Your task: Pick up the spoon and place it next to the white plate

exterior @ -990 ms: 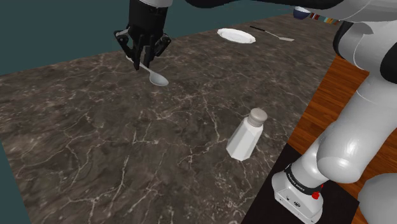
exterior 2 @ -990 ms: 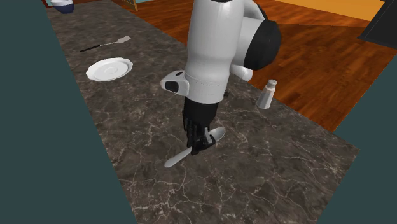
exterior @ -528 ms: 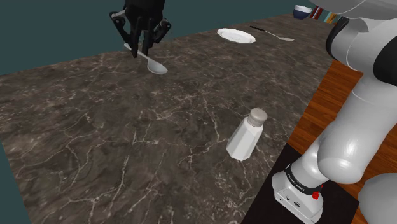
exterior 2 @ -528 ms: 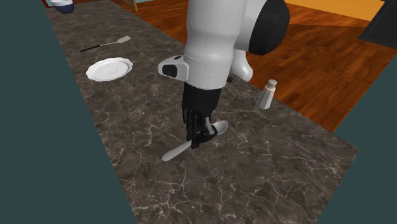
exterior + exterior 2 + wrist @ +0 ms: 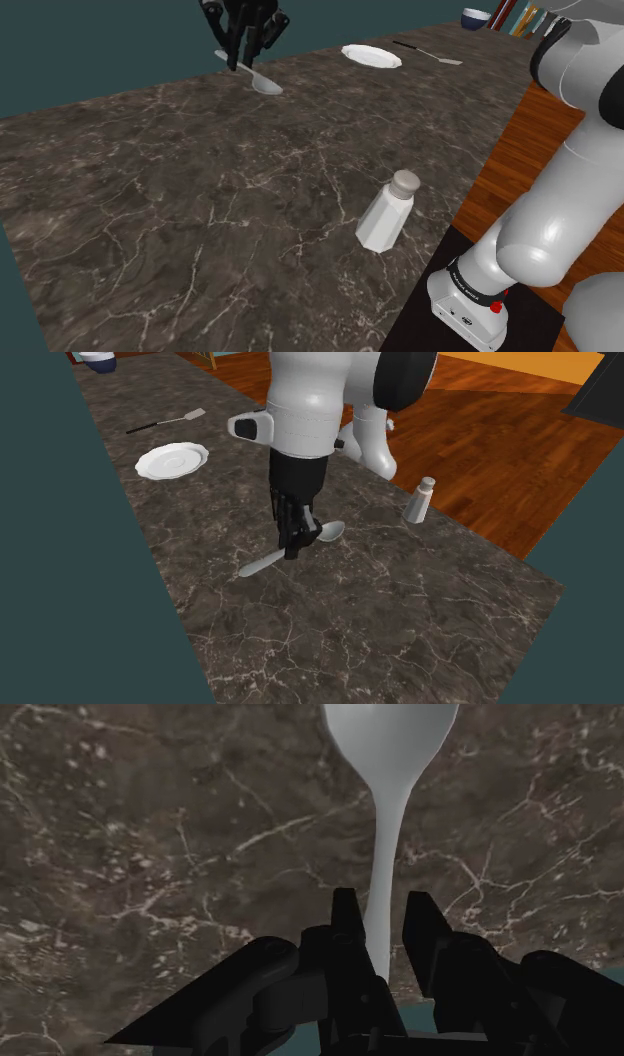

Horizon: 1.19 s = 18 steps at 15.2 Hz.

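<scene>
- The gripper (image 5: 240, 62) is narrowly open, just the width of the spoon (image 5: 267, 84) handle, and clasps that handle between its two fingers.
- In the wrist view the pale handle runs up from between the fingers (image 5: 346, 919) of the gripper (image 5: 380, 909), and the bowl of the spoon (image 5: 390, 734) points away from the hand.
- The spoon (image 5: 331, 532) sticks out on both sides of the gripper (image 5: 293, 547): bowl on one side, handle end on the other, tilted a little.
- It seems to hang clear of the dark marble counter (image 5: 200, 200), over the far part of it in the shoulder view.
- The plate (image 5: 371, 56) lies further along the same far edge, well apart from the spoon; a spatula (image 5: 430, 54) lies beyond it.
- A second ago the gripper already clasped the spoon lower down, close to the counter (image 5: 400, 602). Since then it has risen and moved toward the plate (image 5: 172, 460).
- Plate, spatula (image 5: 170, 422) and shaker (image 5: 385, 215) lie as they did before.
- The arm's base (image 5: 470, 300) carries a dark band with small pale marks, too small to read, and a red knob beside it.
</scene>
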Available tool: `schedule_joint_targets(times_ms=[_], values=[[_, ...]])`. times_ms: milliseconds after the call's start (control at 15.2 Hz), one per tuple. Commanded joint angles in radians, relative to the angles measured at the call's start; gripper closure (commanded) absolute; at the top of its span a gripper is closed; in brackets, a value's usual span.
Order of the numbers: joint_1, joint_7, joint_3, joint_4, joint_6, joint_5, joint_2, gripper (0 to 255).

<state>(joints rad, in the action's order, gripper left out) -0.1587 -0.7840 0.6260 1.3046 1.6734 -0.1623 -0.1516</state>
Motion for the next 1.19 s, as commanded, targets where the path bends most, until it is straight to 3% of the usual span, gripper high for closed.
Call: schedule_joint_targets(times_ms=[0,528,1122], values=[[0.052,0.059,-0.018,0.076,0.027,0.056,0.066,255],[0.18,0.303,-0.144,0.265,0.067,0.211,0.247,255],[0.27,0.55,-0.295,0.361,0.064,0.288,0.336,255]])
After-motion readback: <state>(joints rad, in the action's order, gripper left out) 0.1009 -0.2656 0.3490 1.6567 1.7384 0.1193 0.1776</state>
